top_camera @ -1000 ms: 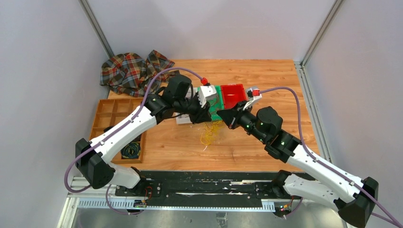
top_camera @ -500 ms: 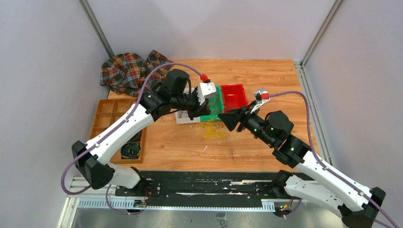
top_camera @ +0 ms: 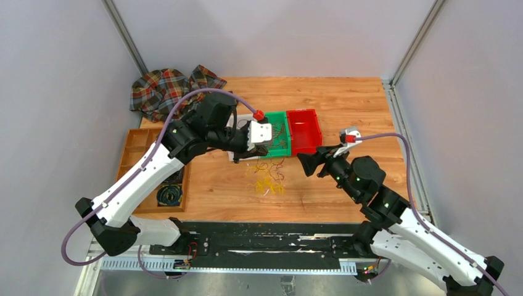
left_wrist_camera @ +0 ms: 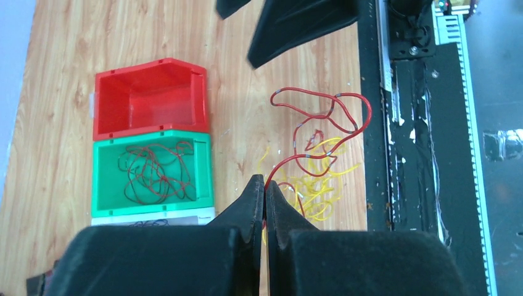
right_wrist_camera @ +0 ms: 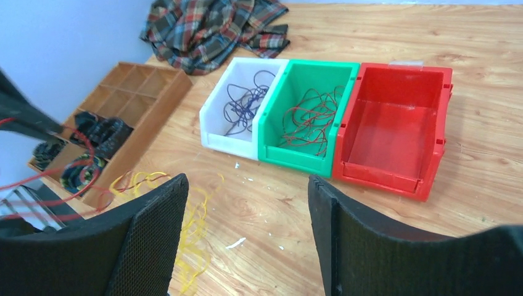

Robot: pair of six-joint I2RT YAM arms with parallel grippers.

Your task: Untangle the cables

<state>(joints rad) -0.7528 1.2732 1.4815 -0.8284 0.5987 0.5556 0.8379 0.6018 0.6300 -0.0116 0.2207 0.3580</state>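
A loose pile of yellow cables lies on the wood in front of the bins, and also shows in the left wrist view. My left gripper is shut on a thin red cable, whose loops hang over the yellow pile. From above, the left gripper sits just behind the pile. My right gripper stands open to the right of the pile. Nothing is between its fingers, and the yellow strands lie by its left finger.
Three bins stand in a row: a white bin with purple cables, a green bin with red-brown cables and an empty red bin. A wooden compartment tray with dark coiled cords sits left, and a plaid cloth back left.
The right gripper opened and drew back to the right, away from the pile. The left gripper shut on the red cable and pulled it up. The pile spread out.
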